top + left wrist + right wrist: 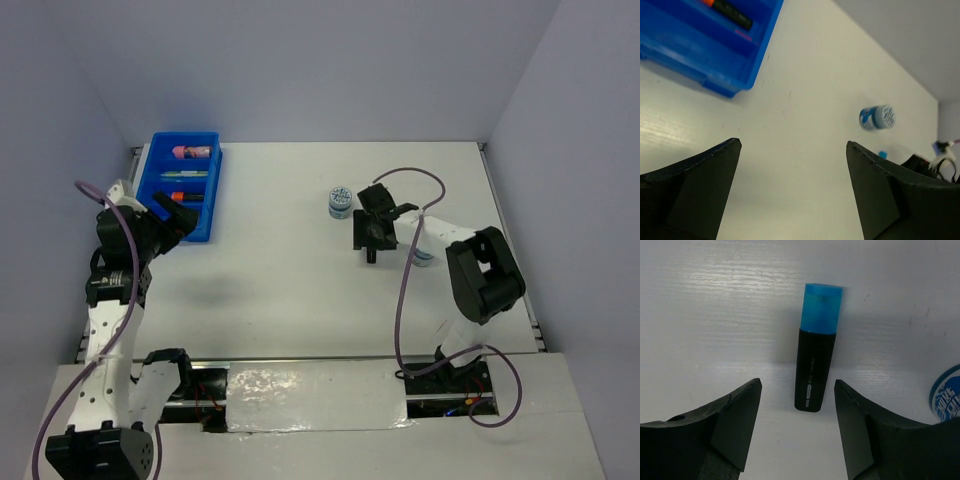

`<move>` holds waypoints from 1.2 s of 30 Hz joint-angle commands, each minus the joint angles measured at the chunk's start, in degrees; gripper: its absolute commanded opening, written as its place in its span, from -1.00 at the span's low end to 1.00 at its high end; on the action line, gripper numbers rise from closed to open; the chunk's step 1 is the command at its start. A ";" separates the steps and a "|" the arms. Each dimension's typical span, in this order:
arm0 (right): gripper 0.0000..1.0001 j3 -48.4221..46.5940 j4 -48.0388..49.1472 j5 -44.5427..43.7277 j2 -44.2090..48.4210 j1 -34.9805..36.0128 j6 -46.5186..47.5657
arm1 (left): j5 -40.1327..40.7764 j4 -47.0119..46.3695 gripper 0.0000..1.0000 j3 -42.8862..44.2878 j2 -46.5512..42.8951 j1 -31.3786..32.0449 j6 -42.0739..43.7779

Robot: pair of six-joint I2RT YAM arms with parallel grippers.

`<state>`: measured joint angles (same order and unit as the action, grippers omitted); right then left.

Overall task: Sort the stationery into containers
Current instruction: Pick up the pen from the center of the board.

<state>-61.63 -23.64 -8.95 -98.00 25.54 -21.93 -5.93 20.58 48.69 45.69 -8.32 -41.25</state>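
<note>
Blue-capped marker (815, 352) | framed by spread right fingers (735, 425) (untouched); disc (945, 392) cut off

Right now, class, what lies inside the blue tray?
Three compartments each hold one item: a pink cylinder, a thin pen and an orange-capped marker. The left end effector covers a near corner of the blue tray, so anything there is hidden.

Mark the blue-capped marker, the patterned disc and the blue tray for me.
blue-capped marker (815, 354): right wrist view, on its black barrel.
patterned disc (340, 195): top external view, on its top face.
blue tray (186, 137): top external view, on its far rim.
</note>
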 commanded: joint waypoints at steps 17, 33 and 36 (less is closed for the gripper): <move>-0.93 9.22 7.37 5.52 8.55 2.40 -3.38 | -10.51 -5.43 0.99 -5.88 -2.89 10.38 -1.09; -0.97 7.84 15.64 9.04 31.11 28.24 -6.37 | -7.25 -24.44 0.70 1.32 19.96 37.76 -14.11; -0.96 6.61 15.99 9.21 30.94 29.56 -5.93 | -7.77 -25.58 0.35 0.54 20.75 38.20 -14.99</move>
<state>-51.62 -9.85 0.45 -68.29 53.89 -28.25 -14.52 0.10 47.33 65.73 29.47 -54.54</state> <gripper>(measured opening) 0.354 0.716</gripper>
